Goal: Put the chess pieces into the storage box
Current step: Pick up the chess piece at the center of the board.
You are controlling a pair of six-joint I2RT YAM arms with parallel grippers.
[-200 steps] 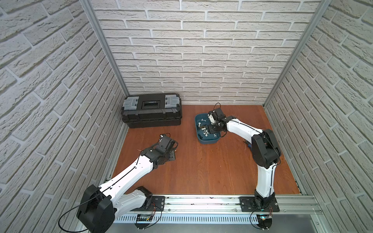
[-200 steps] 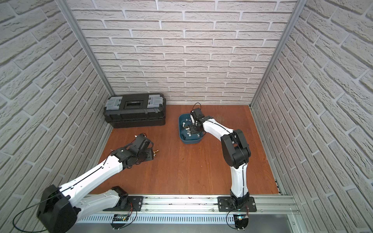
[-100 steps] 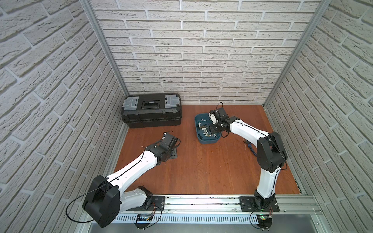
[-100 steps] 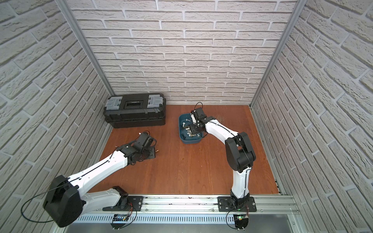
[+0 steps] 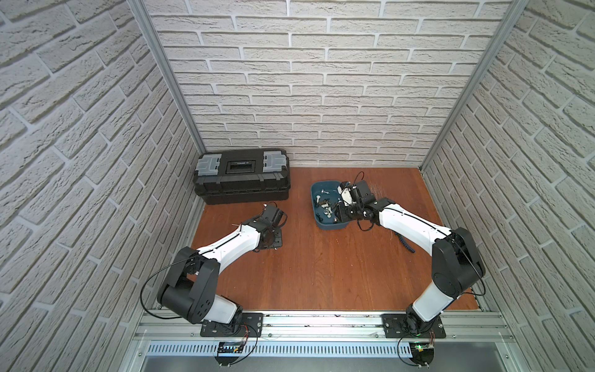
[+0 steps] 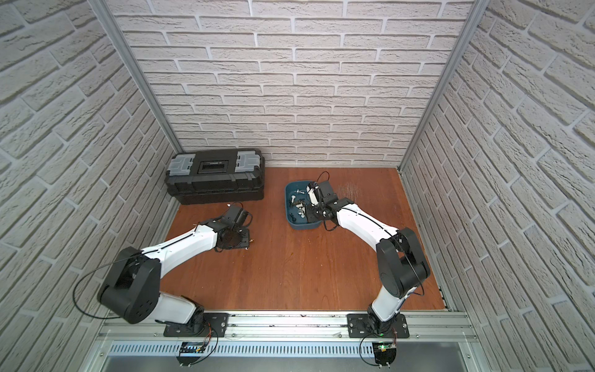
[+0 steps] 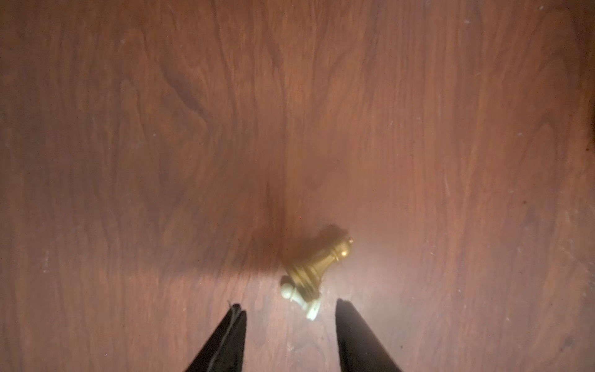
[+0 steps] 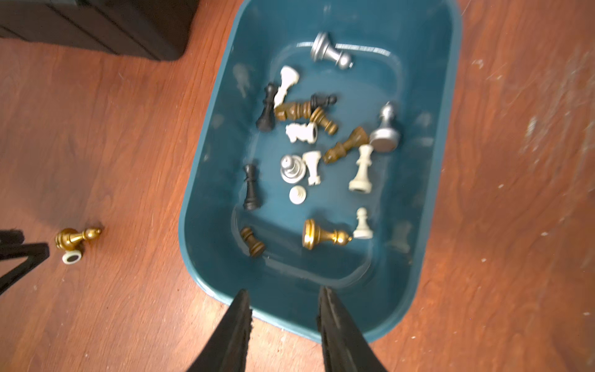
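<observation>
The teal storage box [image 5: 331,225] [image 6: 302,225] [image 8: 199,167] sits on the wooden floor at the back middle. Several white, black, gold and silver chess pieces [image 8: 309,128] lie inside it. My right gripper [image 8: 285,294] [image 5: 341,214] hangs open and empty over the box's near rim. Out on the floor a gold piece [image 7: 322,262] [image 8: 75,238] lies tipped against a small white pawn [image 7: 299,298] [image 8: 71,257]. My left gripper [image 7: 288,309] [image 5: 270,240] points down at them, open, with the pawn just ahead of its fingertips.
A black toolbox with grey latches [image 5: 241,182] [image 6: 214,175] stands against the back wall, left of the storage box. A dark blue tool handle [image 5: 406,246] shows under my right forearm. Brick-pattern walls close in three sides.
My left arm has come down a little lower, over the two floor pieces. My right arm's elbow has swung back to the right, its gripper staying over the box.
</observation>
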